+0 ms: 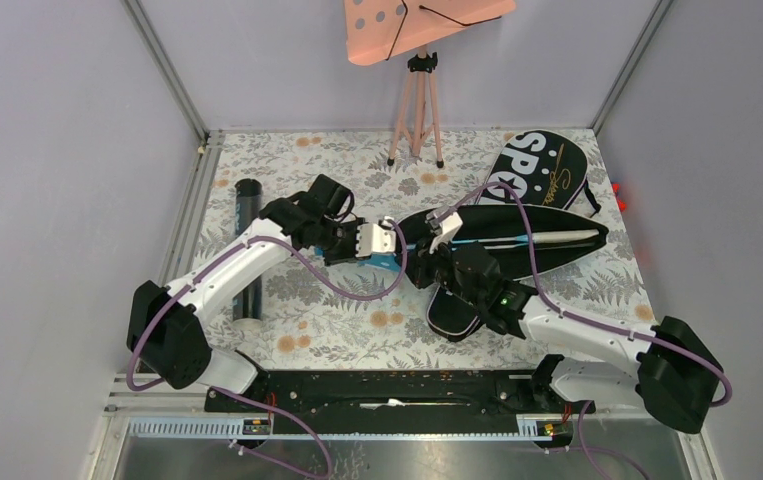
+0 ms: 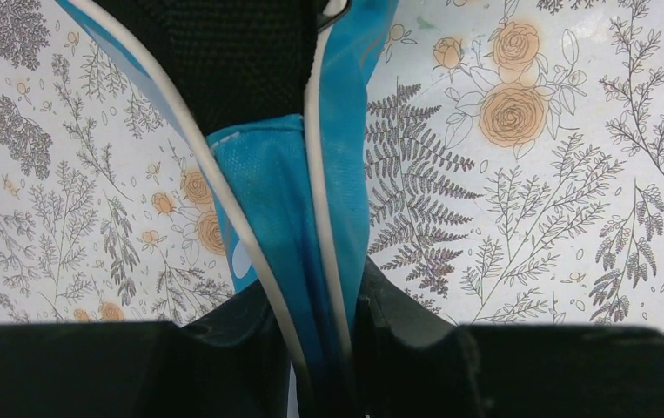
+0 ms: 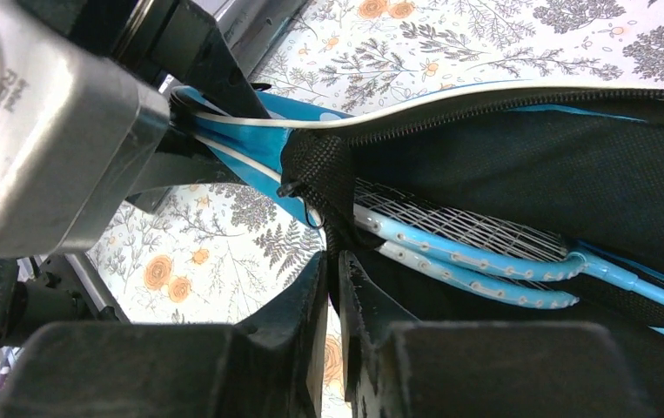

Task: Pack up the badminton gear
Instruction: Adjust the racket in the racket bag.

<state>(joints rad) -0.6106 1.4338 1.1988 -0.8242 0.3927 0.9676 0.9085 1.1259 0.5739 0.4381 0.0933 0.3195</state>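
An open black and blue bag [image 1: 547,245] lies across the middle of the flowered table. My left gripper [image 1: 382,240] is shut on its blue, white-piped end [image 2: 276,174], and the fabric runs down between the left gripper's fingers [image 2: 319,300]. My right gripper [image 1: 435,258] sits just right of it at the bag's mouth. Its jaws [image 3: 334,266] are pressed almost together on the black webbing edge [image 3: 319,174] of the opening. Two light-blue racket hoops [image 3: 476,257] lie inside the bag [image 3: 528,157]. A black tube [image 1: 247,245] lies at the left.
A second black bag [image 1: 542,170] with white SPORT lettering lies at the back right, partly under the open one. A pink perforated board [image 1: 407,25] on tripod legs [image 1: 417,110] stands at the back. Grey walls close in both sides.
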